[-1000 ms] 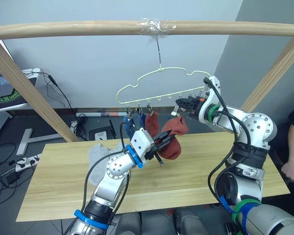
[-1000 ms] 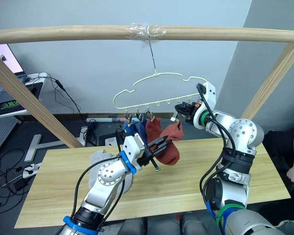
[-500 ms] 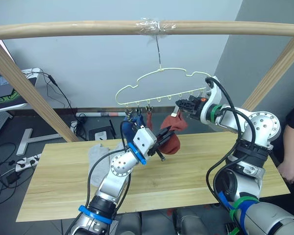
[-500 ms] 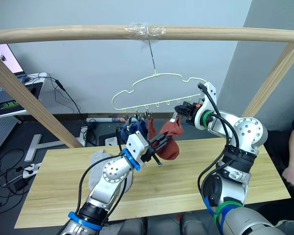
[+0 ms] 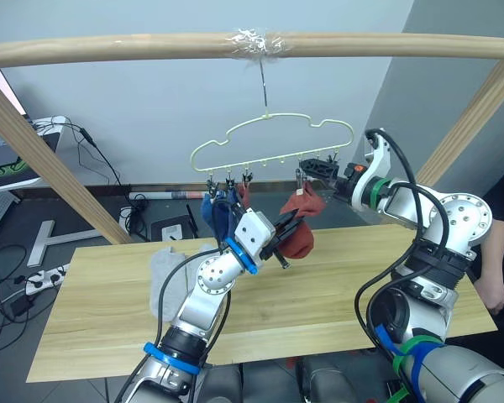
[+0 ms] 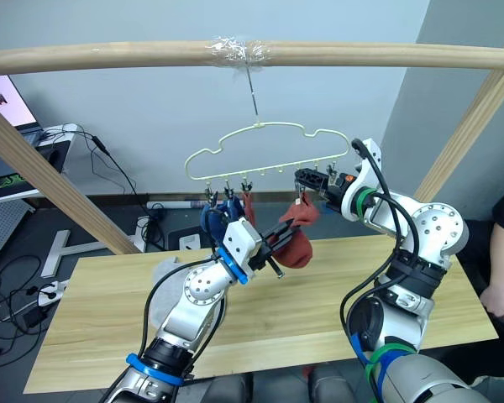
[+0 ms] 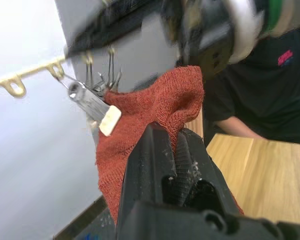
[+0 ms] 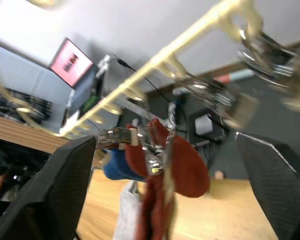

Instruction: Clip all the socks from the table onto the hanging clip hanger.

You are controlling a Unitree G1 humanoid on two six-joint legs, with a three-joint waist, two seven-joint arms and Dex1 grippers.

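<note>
Left eye view showed a rust red sock (image 5: 300, 223) held up in the air just below the clip hanger (image 5: 273, 144), its upper edge near the fourth metal clip (image 5: 301, 180) of the row. The left gripper (image 5: 287, 235) was clamped on the sock's lower part; in the left wrist view its two black fingers (image 7: 155, 150) were pressed together with the red knit (image 7: 160, 112) bunched between them, and a metal clip (image 7: 92, 102) lay against the sock's top edge. The right gripper (image 5: 317, 169) was raised to the hanger's lower bar, just beside that clip; in the right wrist view its fingers (image 8: 67, 175) stood wide apart, with the hanger bar and the red sock (image 8: 182, 167) between and beyond them.

Blue socks (image 5: 218, 215) and a second rust red sock (image 5: 243, 196) hung from the three clips at the hanger's left end, close behind the left arm. The pale yellow-green hanger hung by its hook from a taped spot on a thick round wooden bar (image 5: 109, 49) that crossed overhead.

Below, light grey socks (image 5: 170, 267) lay on the left part of the pale wood table (image 5: 336, 294), partly hidden by the left arm. A person (image 5: 497, 260) in dark clothing stood at the table's right end.
</note>
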